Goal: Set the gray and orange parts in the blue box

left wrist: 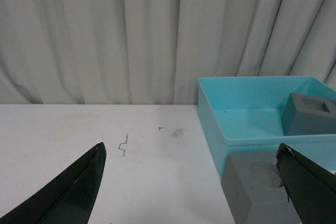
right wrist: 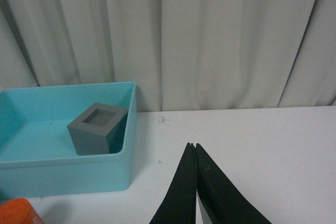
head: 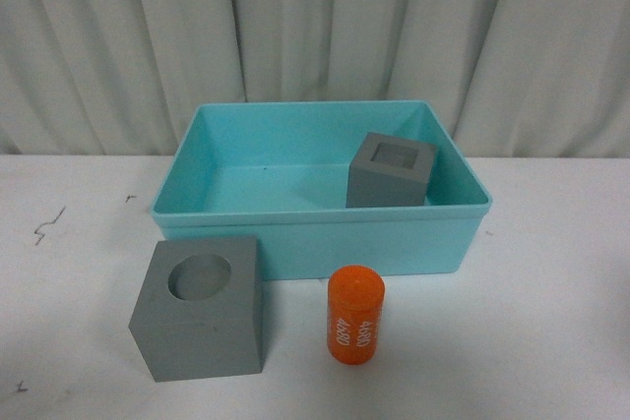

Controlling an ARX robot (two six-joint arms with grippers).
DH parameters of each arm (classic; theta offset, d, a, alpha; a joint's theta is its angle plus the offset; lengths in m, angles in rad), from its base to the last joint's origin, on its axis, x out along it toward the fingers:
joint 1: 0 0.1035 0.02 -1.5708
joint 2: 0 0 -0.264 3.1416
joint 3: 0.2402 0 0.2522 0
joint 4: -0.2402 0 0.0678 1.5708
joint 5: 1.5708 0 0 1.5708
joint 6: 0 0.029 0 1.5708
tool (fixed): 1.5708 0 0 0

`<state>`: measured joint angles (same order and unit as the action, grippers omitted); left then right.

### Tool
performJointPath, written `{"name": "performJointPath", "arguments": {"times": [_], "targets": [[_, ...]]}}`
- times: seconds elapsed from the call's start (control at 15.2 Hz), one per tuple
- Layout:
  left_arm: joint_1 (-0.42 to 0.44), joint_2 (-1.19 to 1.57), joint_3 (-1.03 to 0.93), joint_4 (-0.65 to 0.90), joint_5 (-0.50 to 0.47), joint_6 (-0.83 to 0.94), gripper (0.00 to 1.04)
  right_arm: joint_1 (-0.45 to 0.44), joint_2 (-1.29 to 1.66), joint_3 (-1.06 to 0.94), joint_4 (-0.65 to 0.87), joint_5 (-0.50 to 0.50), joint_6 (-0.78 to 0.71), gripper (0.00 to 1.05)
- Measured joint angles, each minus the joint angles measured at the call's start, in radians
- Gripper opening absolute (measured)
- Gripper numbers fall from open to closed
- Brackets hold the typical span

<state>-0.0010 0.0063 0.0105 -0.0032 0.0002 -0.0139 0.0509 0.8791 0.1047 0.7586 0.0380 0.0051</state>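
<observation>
The blue box (head: 315, 235) stands on the white table. A gray cube with a square recess (head: 390, 171) sits inside it at the right. A gray cube with a round recess (head: 201, 308) stands on the table in front of the box's left part. The orange cylinder with white digits (head: 354, 315) stands upright beside it. Neither arm shows in the front view. My left gripper (left wrist: 191, 153) is open and empty; the round-recess cube (left wrist: 257, 190) lies by its one fingertip (left wrist: 302, 174). My right gripper (right wrist: 192, 145) is shut and empty, over bare table beside the box (right wrist: 68, 174).
A pleated white curtain hangs behind the table. Small dark marks (head: 47, 226) dot the tabletop at the left. The orange cylinder's top (right wrist: 18, 213) shows at the right wrist view's corner.
</observation>
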Motion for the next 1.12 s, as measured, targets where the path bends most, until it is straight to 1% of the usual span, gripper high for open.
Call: {"name": "performJointPath", "arguments": {"times": [0.07, 0.13, 0.26, 0.33, 0.39, 0.66, 1.12], "targets": [[0.000, 0.000, 0.000, 0.000, -0.001, 0.000, 0.98, -0.044, -0.040, -0.012, -0.023, -0.029, 0.000, 0.02], [0.000, 0.000, 0.000, 0.000, 0.000, 0.000, 0.98, -0.058, -0.089, -0.027, -0.051, -0.027, 0.000, 0.02], [0.000, 0.000, 0.000, 0.000, 0.000, 0.000, 0.98, -0.055, -0.121, -0.073, -0.026, -0.035, 0.000, 0.02], [0.000, 0.000, 0.000, 0.000, 0.000, 0.000, 0.98, -0.056, -0.156, -0.092, -0.087, -0.035, 0.000, 0.02], [0.000, 0.000, 0.000, 0.000, 0.000, 0.000, 0.98, -0.056, -0.210, -0.092, -0.110, -0.035, 0.000, 0.02], [0.000, 0.000, 0.000, 0.000, 0.000, 0.000, 0.98, -0.056, -0.390, -0.093, -0.278, -0.035, 0.000, 0.02], [0.000, 0.000, 0.000, 0.000, 0.000, 0.000, 0.98, -0.056, -0.602, -0.093, -0.480, -0.035, 0.000, 0.02]]}}
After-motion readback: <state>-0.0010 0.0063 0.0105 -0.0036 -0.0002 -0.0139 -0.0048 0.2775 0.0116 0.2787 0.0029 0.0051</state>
